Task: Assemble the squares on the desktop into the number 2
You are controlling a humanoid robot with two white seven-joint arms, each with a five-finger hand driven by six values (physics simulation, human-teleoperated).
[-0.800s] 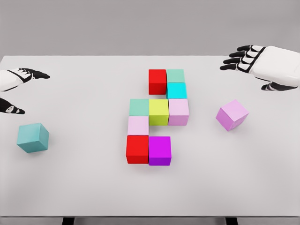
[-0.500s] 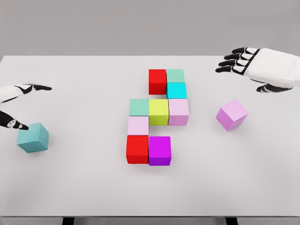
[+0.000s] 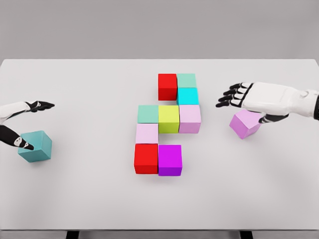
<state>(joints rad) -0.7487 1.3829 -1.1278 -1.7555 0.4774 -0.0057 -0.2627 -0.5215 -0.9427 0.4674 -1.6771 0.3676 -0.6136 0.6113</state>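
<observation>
White desk (image 3: 89, 199) against a plain grey wall (image 3: 99, 30). No containers. Nine cubes (image 3: 168, 119) sit joined at desk centre in a partial 2. Teal cube (image 3: 36, 147) lies far left; left robot hand (image 3: 20, 124) fingers spread, one tip hovering over its top. Lilac cube (image 3: 244, 124) sits right of the group, tilted; right robot hand (image 3: 249, 97) is just above it, fingers apart, gripping nothing.

No readable text, labels, brands, numbers or signs, plain coloured cubes, bare white table
</observation>
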